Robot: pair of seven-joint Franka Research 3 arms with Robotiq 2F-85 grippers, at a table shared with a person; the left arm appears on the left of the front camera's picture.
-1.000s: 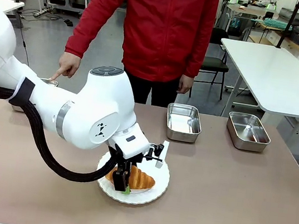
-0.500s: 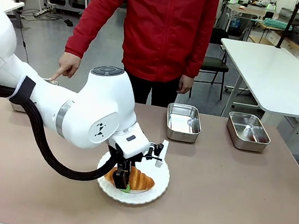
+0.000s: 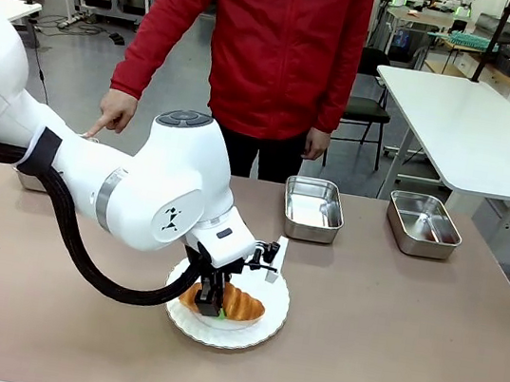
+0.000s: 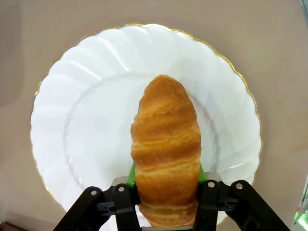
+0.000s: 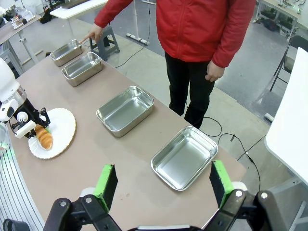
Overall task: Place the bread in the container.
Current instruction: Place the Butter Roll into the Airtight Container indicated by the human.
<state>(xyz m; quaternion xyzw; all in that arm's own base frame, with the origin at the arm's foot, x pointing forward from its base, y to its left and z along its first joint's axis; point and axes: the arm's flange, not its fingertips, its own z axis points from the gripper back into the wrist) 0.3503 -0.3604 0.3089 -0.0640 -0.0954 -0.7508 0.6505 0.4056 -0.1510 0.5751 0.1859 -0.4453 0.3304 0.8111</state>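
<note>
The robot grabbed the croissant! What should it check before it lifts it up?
1. Left claw shut on the croissant, a green pad on each side: ok.
2. Croissant off the white plate: cannot tell.
3. Person's hand points at the farthest pan, so the target is known: ok.
4. That pan is empty: ok.
5. Right claw open and well away from the plate: ok.

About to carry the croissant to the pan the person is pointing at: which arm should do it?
Left. Its gripper is already shut on the croissant on the white plate, and the pointed-at pan lies on its side. The right gripper hangs open and high above the table's other end.
</note>
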